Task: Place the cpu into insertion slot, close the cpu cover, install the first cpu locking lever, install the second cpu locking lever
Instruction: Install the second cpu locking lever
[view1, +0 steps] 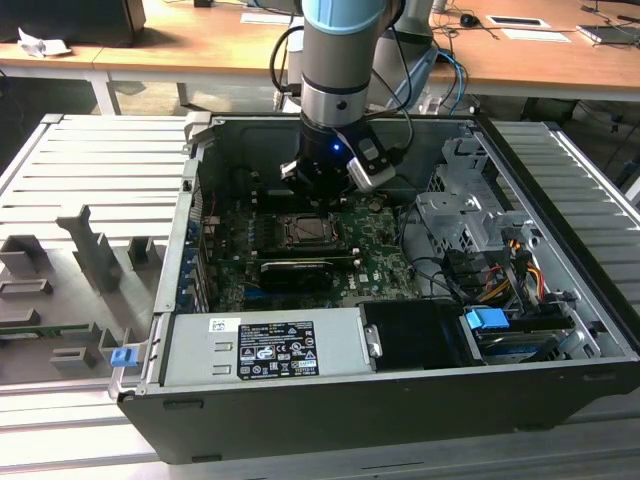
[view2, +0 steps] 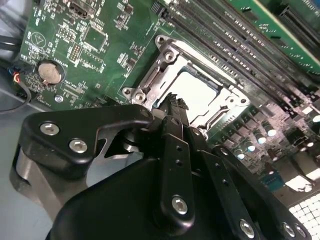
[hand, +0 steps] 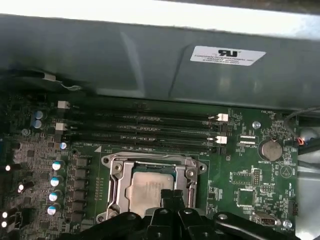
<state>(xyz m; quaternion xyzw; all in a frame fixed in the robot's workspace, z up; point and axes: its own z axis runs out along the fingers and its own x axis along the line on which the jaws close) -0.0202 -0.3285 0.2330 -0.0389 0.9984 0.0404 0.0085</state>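
Where the arm hangs: inside an open computer case (view1: 400, 400), with the gripper (view1: 328, 172) low over the green motherboard (view1: 385, 265) in the exterior view.
Fingers: the black fingers (view2: 176, 107) are pinched together with no gap and nothing seen between them; in both wrist views their tips sit right at the edge of the socket, though actual contact cannot be judged.
Cpu: the cpu (hand: 147, 186) lies flat in the insertion slot (view1: 303, 230), its pale metal top showing through the frame's window; in the second wrist view it (view2: 197, 92) lies just past the fingertips.
Cpu cover: the cpu cover (hand: 114, 169) lies down over the chip, framing it on all sides, its silver edge also plain in the second wrist view (view2: 165, 59).
Locking levers: their position cannot be made out.
Around the socket, exterior view: the gripper stands at 12 o'clock of the slot, a long black card (view1: 298, 268) and the labelled grey power supply (view1: 270, 345) at 6 o'clock, a metal drive cage (view1: 465, 215) at 3 o'clock.
On the board: black memory sticks (hand: 140, 130) run beside the socket, and a coin battery (hand: 270, 148) sits well apart from it.
Surface: the case rests on a grey slatted surface (view1: 90, 150), with grey holders (view1: 85, 250) at the case's 9 o'clock.
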